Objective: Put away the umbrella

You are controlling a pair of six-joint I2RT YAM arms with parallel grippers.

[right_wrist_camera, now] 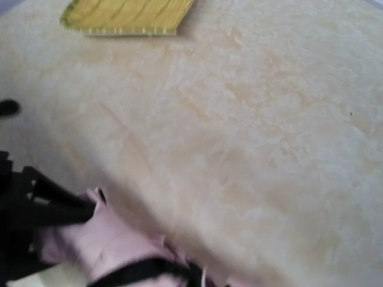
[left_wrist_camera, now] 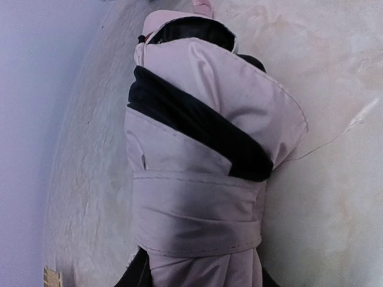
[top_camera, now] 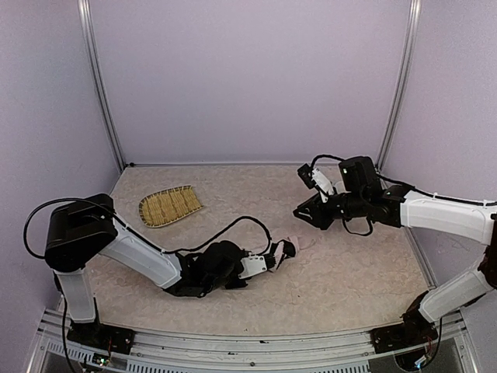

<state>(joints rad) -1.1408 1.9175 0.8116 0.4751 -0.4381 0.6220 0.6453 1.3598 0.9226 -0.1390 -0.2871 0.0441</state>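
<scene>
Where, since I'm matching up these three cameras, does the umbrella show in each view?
Top external: the umbrella lies on the table just right of centre, below the middle.
Left wrist: the umbrella fills the centre of the picture from top to bottom.
Right wrist: its pink fabric and black strap show, in the bottom-left corner.
Shared landmark: the woven tray, up and left of the umbrella in top external, at the top edge in right wrist.

This looks like a robot lab booth: plain pale purple walls (top_camera: 248, 78), metal poles (top_camera: 101, 85), and a left arm (top_camera: 140, 256) and right arm (top_camera: 443, 214) bolted to a beige worktop (top_camera: 349, 264).
</scene>
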